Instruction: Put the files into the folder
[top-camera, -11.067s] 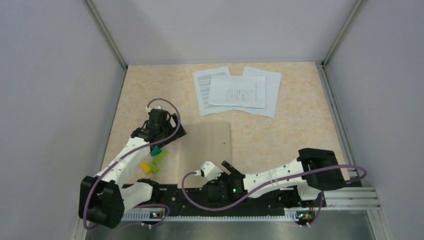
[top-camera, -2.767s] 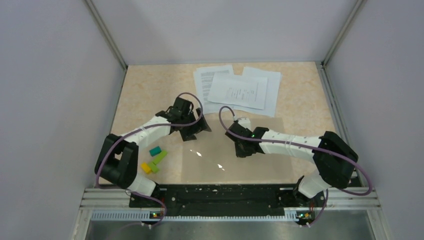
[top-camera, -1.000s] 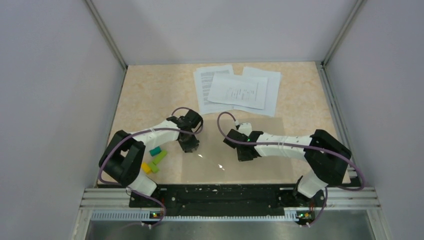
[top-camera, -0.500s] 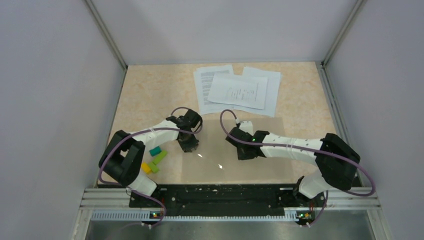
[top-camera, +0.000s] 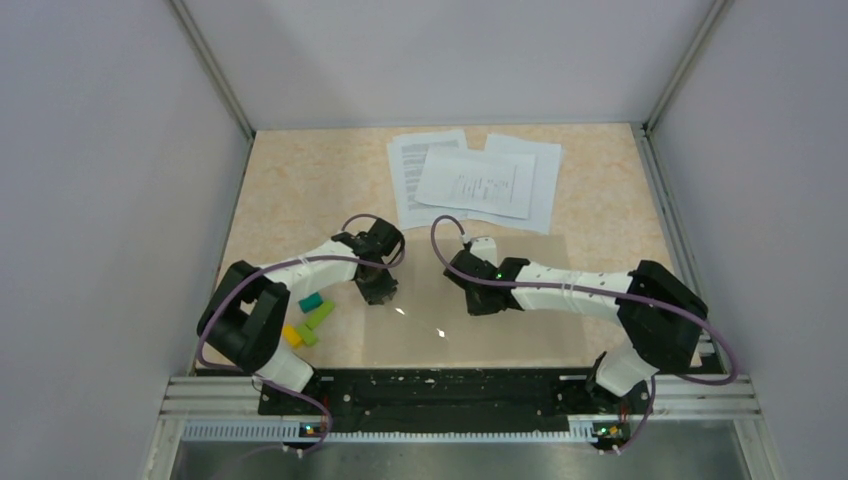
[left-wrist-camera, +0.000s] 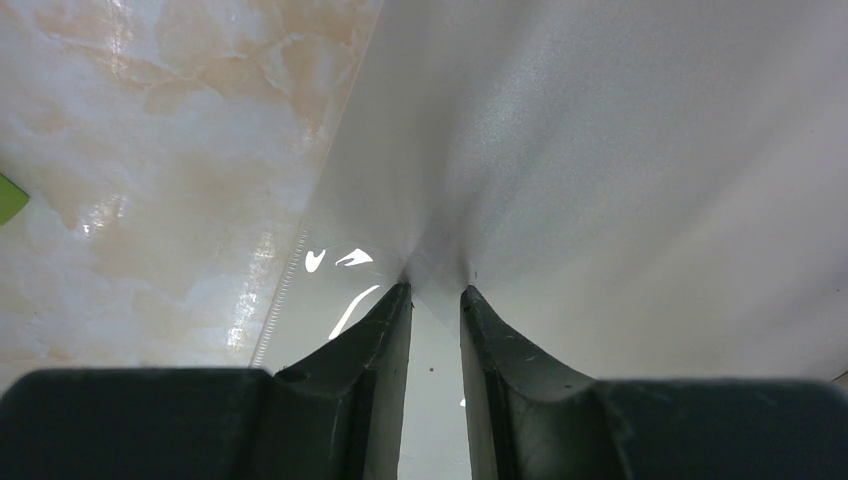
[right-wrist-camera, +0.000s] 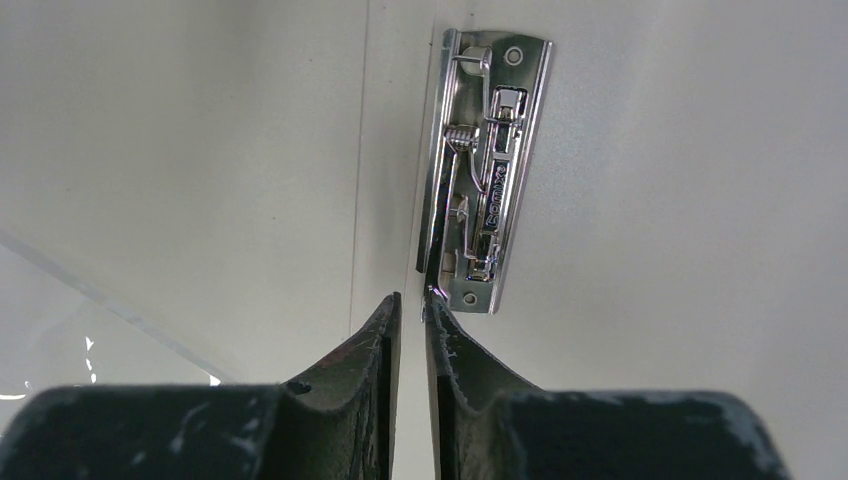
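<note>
With the left gripper (left-wrist-camera: 435, 290), jaws nearly together, pinching the open plastic folder (top-camera: 520, 335) mid-table, short of the white printed paper files (top-camera: 475, 180), lift the silver metal clip lever (right-wrist-camera: 487, 170) squarely using the right gripper (right-wrist-camera: 412, 300) clamped on it.

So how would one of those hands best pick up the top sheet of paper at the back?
The top sheet lies flat and thin on the other sheets, with nothing standing up to pinch. Its near long edge is free, so coming in low from the near side and nipping that edge, or its near-left corner, looks best.
</note>
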